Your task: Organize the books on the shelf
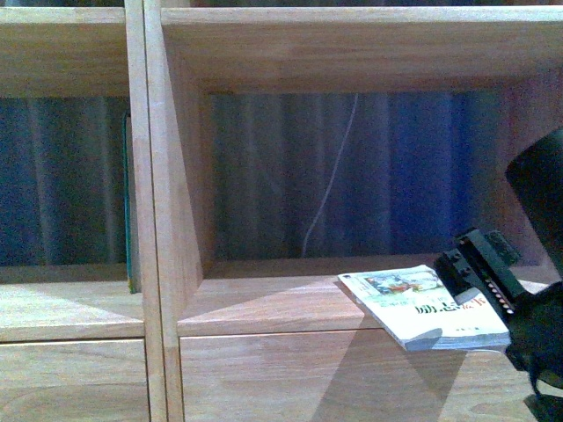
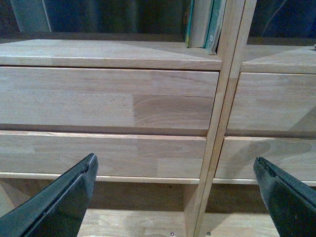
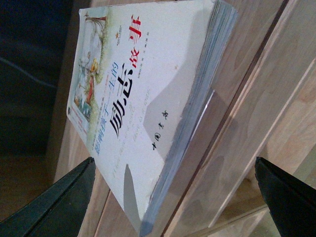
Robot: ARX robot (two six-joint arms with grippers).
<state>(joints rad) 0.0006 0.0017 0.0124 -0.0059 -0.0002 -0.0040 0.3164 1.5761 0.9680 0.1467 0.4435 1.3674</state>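
A thin white and pale-blue book [image 1: 422,303] lies flat on the floor of the shelf's [image 1: 163,176] right compartment, its near corner hanging over the front edge. My right gripper [image 1: 482,274] is at the book's right side, open. In the right wrist view the book [image 3: 143,98] shows black and red Chinese characters, and its corner lies between the open right gripper [image 3: 175,197] fingers [image 3: 54,207], untouched. My left gripper [image 2: 175,197] is open and empty in front of the lower drawer fronts [image 2: 108,98]. It is out of the front view.
Green-edged books [image 2: 202,24] stand upright against the central divider [image 2: 219,123] in the left compartment, seen as a thin green spine [image 1: 130,202] in the front view. A white cable [image 1: 330,193] hangs behind the right compartment. A dark blue backdrop shows behind the shelf.
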